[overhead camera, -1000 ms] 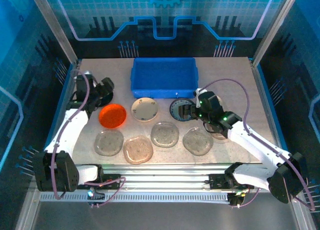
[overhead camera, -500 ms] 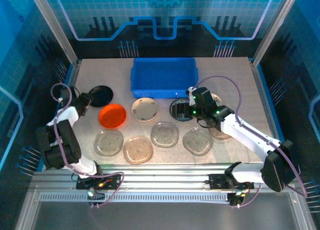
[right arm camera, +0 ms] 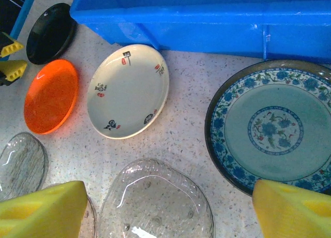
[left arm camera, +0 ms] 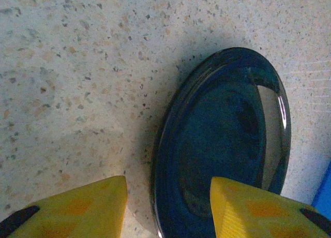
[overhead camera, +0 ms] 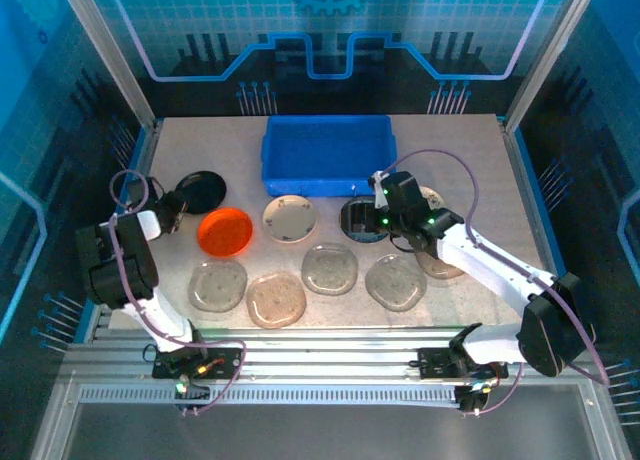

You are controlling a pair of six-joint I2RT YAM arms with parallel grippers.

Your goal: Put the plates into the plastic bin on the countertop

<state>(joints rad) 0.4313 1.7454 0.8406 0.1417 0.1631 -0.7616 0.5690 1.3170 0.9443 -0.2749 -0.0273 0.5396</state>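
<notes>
The left claw (left arm camera: 168,199) is hanging open across the near rim of the black plate (left arm camera: 227,139) on the desk (left arm camera: 77,67). The right claw (right arm camera: 169,207) is gaping wide by the blue-patterned plate (right arm camera: 271,127) beside the plastic bin (right arm camera: 207,15). The shiny black plate may slip if pinched too shallow.

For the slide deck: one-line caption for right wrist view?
Right fingers open, framing a clear glass plate; blue-patterned plate, cream plate and orange plate near the blue bin.
</notes>
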